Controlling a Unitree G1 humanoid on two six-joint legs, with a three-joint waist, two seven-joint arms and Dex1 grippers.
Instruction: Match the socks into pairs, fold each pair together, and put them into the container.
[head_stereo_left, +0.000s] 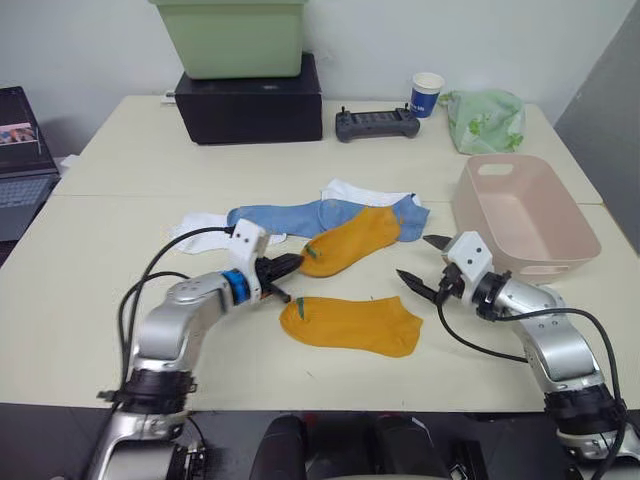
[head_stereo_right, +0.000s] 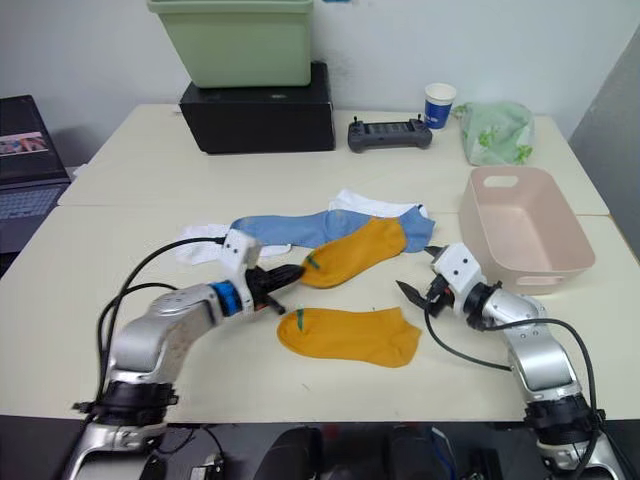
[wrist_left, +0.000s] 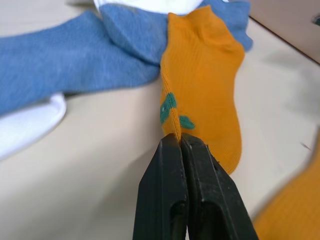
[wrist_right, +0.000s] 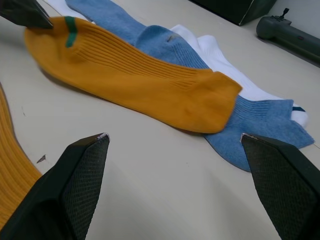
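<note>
- My left hand (head_stereo_left: 285, 267) has its fingers pressed together on the toe end of the upper mustard sock (head_stereo_left: 352, 240), right by its green mark; the left wrist view shows the fabric nipped between the tips.
- That sock's long axis runs from my left hand up and toward my right, its cuff end lying over the light blue socks (head_stereo_left: 300, 215), which overlap the white socks (head_stereo_left: 352, 191).
- The second mustard sock (head_stereo_left: 350, 325) lies flat on the tabletop (head_stereo_left: 90, 290) just in front of the pinched one, its long axis across me, toe toward my left side. I judge the left hand nearer to it, so drawing the held sock down onto its mate looks like the next move.
- My right hand (head_stereo_left: 423, 264) is spread wide and holds nothing, hovering near the cuff ends of both mustard socks.
- The pink container (head_stereo_left: 520, 214) sits just beyond my right hand, with no sock in it.
</note>
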